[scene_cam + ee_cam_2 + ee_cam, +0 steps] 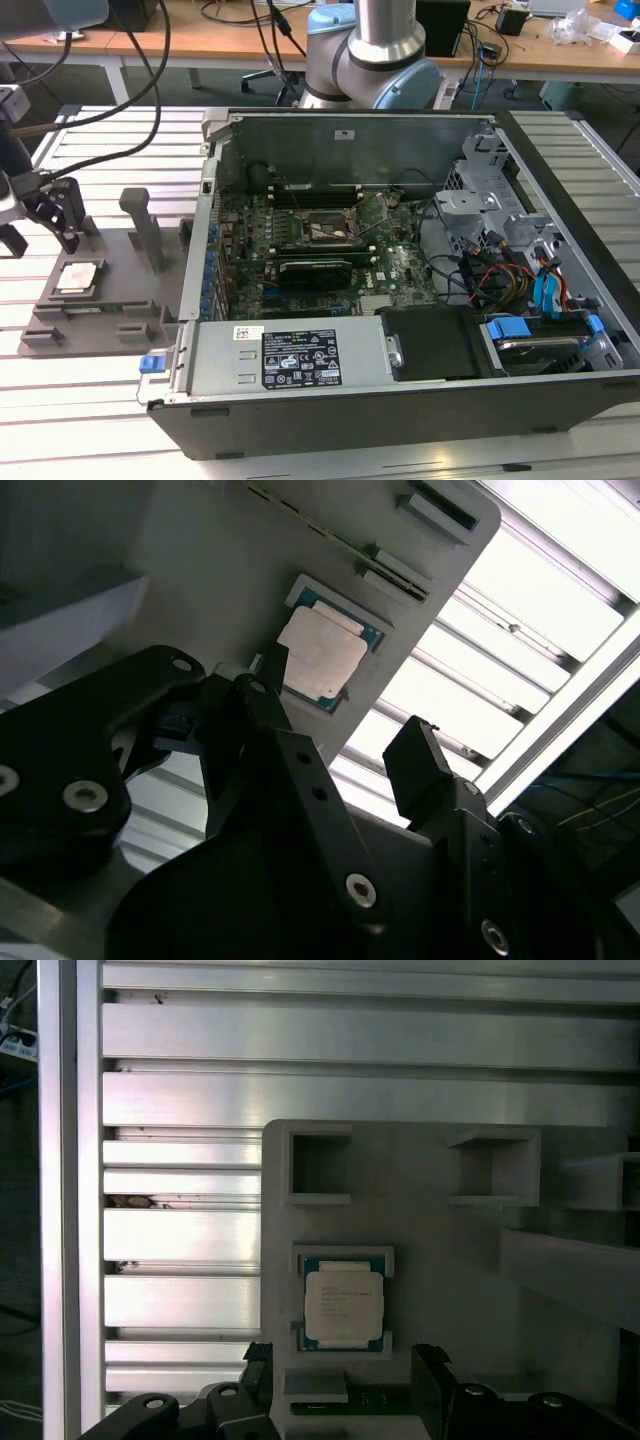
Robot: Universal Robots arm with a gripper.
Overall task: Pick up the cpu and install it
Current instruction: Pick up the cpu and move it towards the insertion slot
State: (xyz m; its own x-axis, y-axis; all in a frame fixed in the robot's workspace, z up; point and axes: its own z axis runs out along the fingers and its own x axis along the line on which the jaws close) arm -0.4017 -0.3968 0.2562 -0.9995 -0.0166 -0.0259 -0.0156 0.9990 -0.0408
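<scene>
The cpu (78, 277) is a small square chip with a silvery top, lying flat in a recess of the grey fixture (130, 300) at the exterior view's left. In both wrist views the cpu (320, 658) (344, 1305) sits in its pocket untouched. My gripper (58, 228) (345, 720) (344, 1365) hovers just above and slightly behind the chip, open, with nothing between its black fingers (432, 1364). The motherboard socket (322, 228) lies inside the open computer case.
The open case (400, 390) stands at the centre on a slatted aluminium table (110, 150). Grey posts (145, 225) rise from the fixture beside the chip. Cables (130, 100) run across the table's back left. The arm's base (370, 55) stands behind the case.
</scene>
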